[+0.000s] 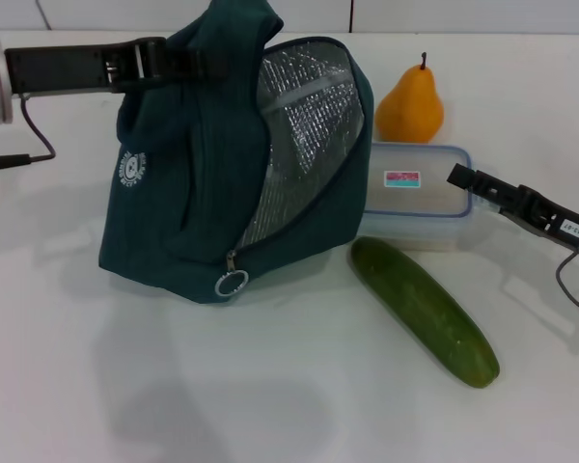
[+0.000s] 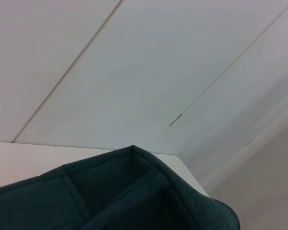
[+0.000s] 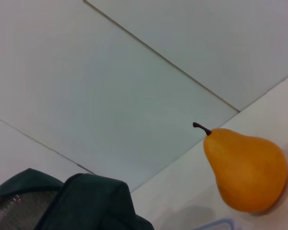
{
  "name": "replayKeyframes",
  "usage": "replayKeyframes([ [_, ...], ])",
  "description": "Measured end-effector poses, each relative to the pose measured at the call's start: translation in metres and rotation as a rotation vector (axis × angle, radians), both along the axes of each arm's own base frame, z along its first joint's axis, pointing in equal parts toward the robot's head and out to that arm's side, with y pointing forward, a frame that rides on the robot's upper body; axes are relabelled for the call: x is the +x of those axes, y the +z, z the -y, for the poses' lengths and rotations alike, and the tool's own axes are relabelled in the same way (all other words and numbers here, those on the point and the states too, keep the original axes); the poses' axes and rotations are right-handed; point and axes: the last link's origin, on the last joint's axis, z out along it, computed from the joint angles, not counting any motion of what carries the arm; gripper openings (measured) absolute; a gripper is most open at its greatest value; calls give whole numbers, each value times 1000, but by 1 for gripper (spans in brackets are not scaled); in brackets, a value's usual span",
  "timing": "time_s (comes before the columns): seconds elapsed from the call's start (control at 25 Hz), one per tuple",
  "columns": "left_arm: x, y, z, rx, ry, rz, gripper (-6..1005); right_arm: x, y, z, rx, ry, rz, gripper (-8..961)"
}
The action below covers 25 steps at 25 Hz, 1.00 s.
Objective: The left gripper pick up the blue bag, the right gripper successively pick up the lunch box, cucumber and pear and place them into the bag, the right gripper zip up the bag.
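The blue bag (image 1: 183, 193) stands at the table's centre-left, its mouth open to the right and showing silver lining. My left gripper (image 1: 207, 63) reaches in from the left and is shut on the bag's top handle; the left wrist view shows only the bag's upper fabric (image 2: 125, 196). The lunch box (image 1: 415, 198) lies just right of the bag, with the pear (image 1: 410, 108) upright behind it and the cucumber (image 1: 425, 309) lying diagonally in front. My right gripper (image 1: 460, 177) hovers at the lunch box's right end. The right wrist view shows the pear (image 3: 245, 170) and the bag's top (image 3: 86, 203).
The white table (image 1: 270, 405) spreads in front of the bag and cucumber. The bag's ring zipper pull (image 1: 232, 284) hangs at its lower front corner. A black cable (image 1: 19, 154) loops under my left arm. A panelled white wall stands behind the table.
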Motion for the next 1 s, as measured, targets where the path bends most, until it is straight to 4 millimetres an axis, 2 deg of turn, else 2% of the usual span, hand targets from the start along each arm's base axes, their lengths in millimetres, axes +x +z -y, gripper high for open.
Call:
replayKeyframes([
  [0.12,0,0,0,0,0,0,44,1,1,1,0,-6,-12,652],
  [1.0,0,-1,-1,-2,-6,-2,43,-12,7,-2,-1,16,-96,347],
])
